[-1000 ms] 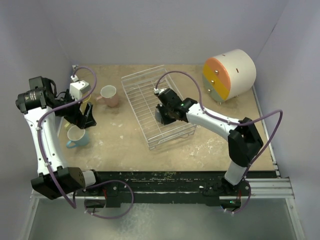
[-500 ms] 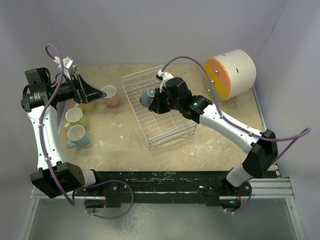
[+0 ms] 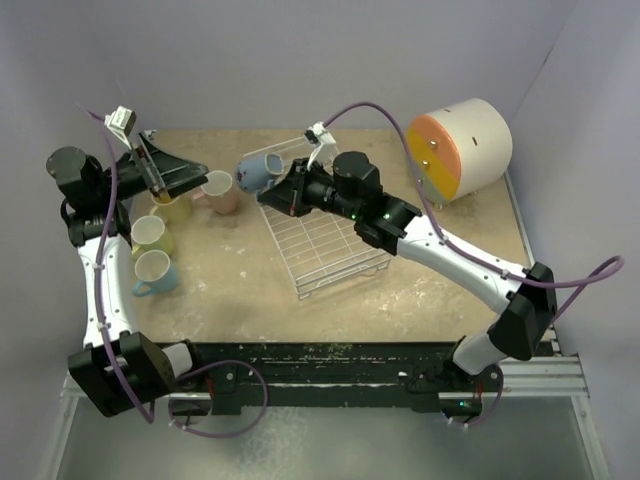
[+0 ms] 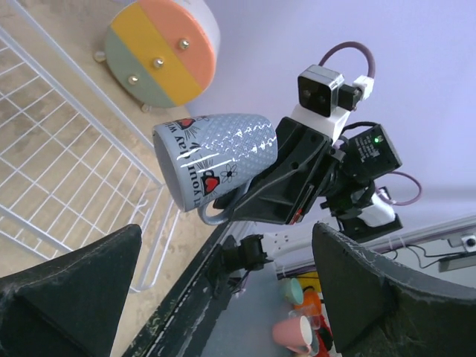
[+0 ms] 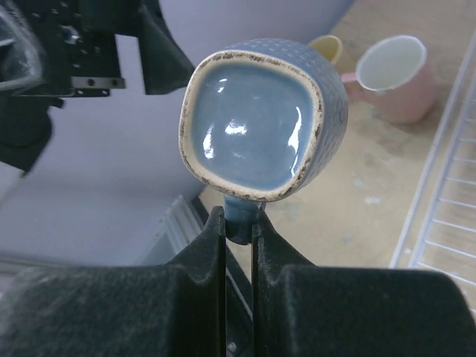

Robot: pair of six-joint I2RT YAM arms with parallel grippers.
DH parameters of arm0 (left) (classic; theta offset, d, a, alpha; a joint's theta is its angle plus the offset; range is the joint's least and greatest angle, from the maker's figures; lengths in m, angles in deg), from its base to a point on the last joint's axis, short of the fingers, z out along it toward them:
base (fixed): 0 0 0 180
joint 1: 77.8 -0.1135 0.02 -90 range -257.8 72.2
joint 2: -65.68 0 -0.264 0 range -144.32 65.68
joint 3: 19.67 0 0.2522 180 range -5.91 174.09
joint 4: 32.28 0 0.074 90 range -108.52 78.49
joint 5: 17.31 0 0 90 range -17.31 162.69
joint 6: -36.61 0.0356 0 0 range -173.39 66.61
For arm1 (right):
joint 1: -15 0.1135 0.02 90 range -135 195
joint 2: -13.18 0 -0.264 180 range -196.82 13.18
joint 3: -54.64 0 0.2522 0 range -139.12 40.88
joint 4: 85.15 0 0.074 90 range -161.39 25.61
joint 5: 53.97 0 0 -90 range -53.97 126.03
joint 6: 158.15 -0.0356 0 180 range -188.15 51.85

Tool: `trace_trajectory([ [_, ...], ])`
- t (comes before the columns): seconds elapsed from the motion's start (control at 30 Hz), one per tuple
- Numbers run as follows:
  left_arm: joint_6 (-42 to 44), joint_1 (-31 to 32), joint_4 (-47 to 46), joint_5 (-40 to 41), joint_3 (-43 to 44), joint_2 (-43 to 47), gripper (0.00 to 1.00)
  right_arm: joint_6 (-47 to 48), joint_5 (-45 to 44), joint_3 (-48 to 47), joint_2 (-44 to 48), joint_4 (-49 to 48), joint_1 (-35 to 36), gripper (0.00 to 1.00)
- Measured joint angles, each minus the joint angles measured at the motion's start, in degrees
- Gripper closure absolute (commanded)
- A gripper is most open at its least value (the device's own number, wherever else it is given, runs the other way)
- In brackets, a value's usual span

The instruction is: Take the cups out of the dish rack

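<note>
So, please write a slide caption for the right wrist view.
Right end effector pinches the grey-blue mug by its handle, with the pink mug behind it.

Top overhead, far; 2 wrist cameras face each other, sharing mug (image 4: 216,160).

Light: bright, even, diffuse
Shadows: soft, faint
Glare: white spots inside grey-blue mug (image 5: 256,123)
Blur: fingers (image 4: 71,297) close to left wrist camera
</note>
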Motion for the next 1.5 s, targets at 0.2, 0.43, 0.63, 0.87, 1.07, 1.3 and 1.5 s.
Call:
trace_trajectory([
  [0.2,-20.26,0.0,-20.09,0.85,-4.17,1.16,0.01,-4.31,2.73,-0.22,-1.4,-9.16,1.55,1.0],
  [0.43,-36.41,0.0,-36.26,2.21,-5.86,1.16,0.17,-8.37,5.57,-3.1,-5.62,-17.44,3.45,1.0],
  [0.63,-43.54,0.24,-42.71,3.15,-6.08,1.38,0.46,-11.91,8.66,-3.19,-7.54,-22.23,4.72,1.0],
  [0.87,-47.04,2.32,-43.04,5.4,-4.85,2.14,0.81,-16.35,11.5,-3.32,-9.44,-29.18,4.55,1.0],
  [1.07,-45.99,2.19,-41.42,5.75,-4.31,2.64,0.82,-21.2,15.47,-4.04,-14.03,-35.67,3.76,1.0],
  [1.3,-42.93,2.54,-38.82,5.79,-4.31,3.85,1.0,-23.37,17.07,-4.07,-14.86,-36.74,3.89,1.0],
  [1.5,-16.02,3.61,-6.58,5.77,4.83,4.31,1.0,-23.12,16.31,-4.04,-14.82,-34.42,3.74,0.7],
])
